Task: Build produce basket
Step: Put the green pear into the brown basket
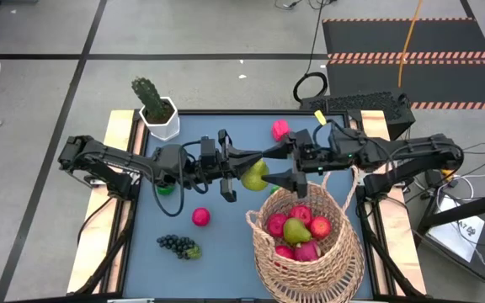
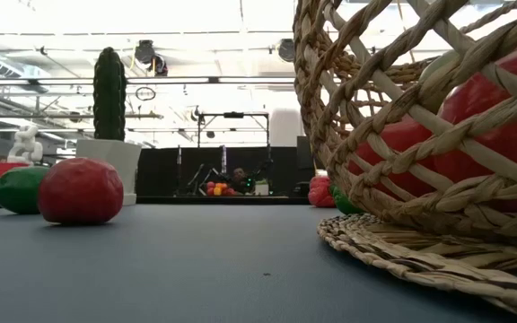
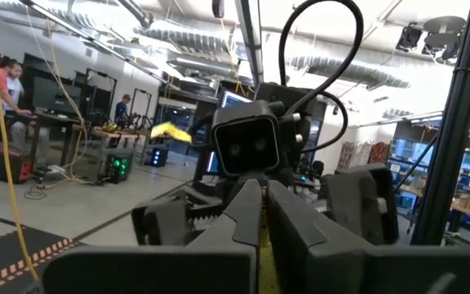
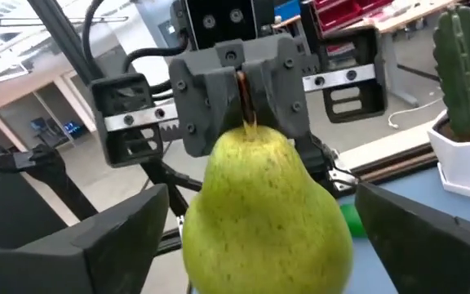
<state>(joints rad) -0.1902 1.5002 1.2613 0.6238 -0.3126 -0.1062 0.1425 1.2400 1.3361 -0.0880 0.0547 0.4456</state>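
A yellow-green pear (image 4: pixel 259 212) hangs in the air over the blue table, just past the woven basket's rim (image 1: pixel 255 223). My left gripper (image 4: pixel 241 82) reaches in from the table's left and is shut on the pear. My right gripper (image 1: pixel 274 167) comes from the right and stands open, one finger on each side of the pear's belly. In the basket (image 2: pixel 402 117) lie red apples and a second pear (image 1: pixel 295 229). A red apple (image 1: pixel 200 216), dark grapes (image 1: pixel 178 245), a green lime (image 1: pixel 166 188) and a pink dragon fruit (image 1: pixel 281 129) rest on the table. My left gripper pinches the pear's brown stem (image 4: pixel 247 114) between its two fingers, coming nearly level from the table's left. The pear hangs below the fingers, stem up, clear of the table and the basket. My right gripper's fingers (image 4: pixel 121 237) stand close to the pear's sides; whether they touch it I cannot tell.
A green cactus in a white pot (image 1: pixel 158 114) stands at the table's far left corner. The basket fills the near right part of the table. Bare blue table (image 1: pixel 226 261) lies between the grapes and the basket.
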